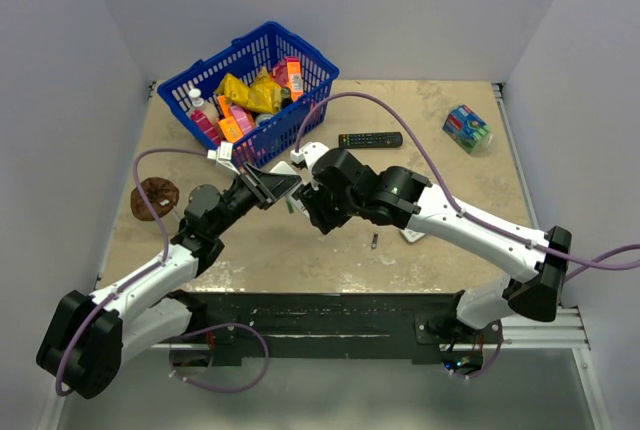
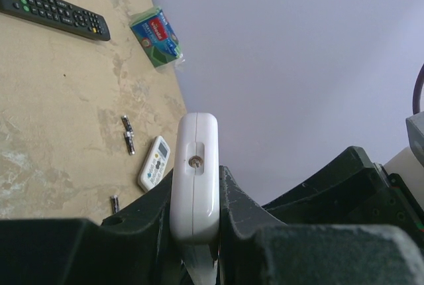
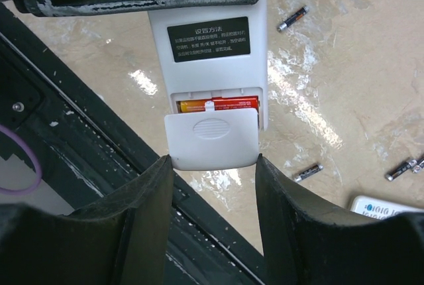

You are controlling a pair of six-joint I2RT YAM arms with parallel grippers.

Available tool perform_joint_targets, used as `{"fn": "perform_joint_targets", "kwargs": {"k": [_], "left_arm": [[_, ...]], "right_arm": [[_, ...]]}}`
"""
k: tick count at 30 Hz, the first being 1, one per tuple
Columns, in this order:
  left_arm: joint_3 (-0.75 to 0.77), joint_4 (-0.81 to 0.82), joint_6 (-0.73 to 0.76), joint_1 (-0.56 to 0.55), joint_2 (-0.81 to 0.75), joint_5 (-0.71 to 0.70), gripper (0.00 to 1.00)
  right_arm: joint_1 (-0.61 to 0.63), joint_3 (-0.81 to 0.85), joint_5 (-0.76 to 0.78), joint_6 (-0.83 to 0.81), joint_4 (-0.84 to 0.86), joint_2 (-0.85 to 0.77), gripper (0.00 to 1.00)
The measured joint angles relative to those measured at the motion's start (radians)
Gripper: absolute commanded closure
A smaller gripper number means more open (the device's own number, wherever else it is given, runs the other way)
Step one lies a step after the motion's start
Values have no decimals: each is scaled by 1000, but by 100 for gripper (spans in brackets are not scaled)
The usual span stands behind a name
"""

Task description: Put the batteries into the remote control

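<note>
My left gripper [image 2: 195,199] is shut on the small white remote control [image 2: 194,179], held edge-on above the table; both show in the top view, the gripper [image 1: 270,187] and the remote [image 1: 290,168]. In the right wrist view the remote's back [image 3: 209,40] faces me, with a red-orange battery [image 3: 218,104] lying in the open compartment. My right gripper [image 3: 212,162] pinches the white battery cover [image 3: 211,139] by its lower corners, partly over the compartment. Loose dark batteries [image 3: 308,172] lie on the table below, also seen in the left wrist view [image 2: 128,134].
A white remote with grey buttons [image 2: 154,163] lies near the loose batteries. A long black remote [image 1: 370,139] lies further back. A blue basket [image 1: 250,60] of packets is at the back left, a green sponge pack [image 1: 467,128] at the back right, and a brown object [image 1: 155,196] at the left.
</note>
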Motion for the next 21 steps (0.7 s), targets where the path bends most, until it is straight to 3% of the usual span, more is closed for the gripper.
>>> {"fn": "perform_joint_targets", "kwargs": {"k": [21], "left_arm": [[2,-23,-32,0,-3,1,100]], "right_arm": [[5,1,40,-21,4,17,58]]}}
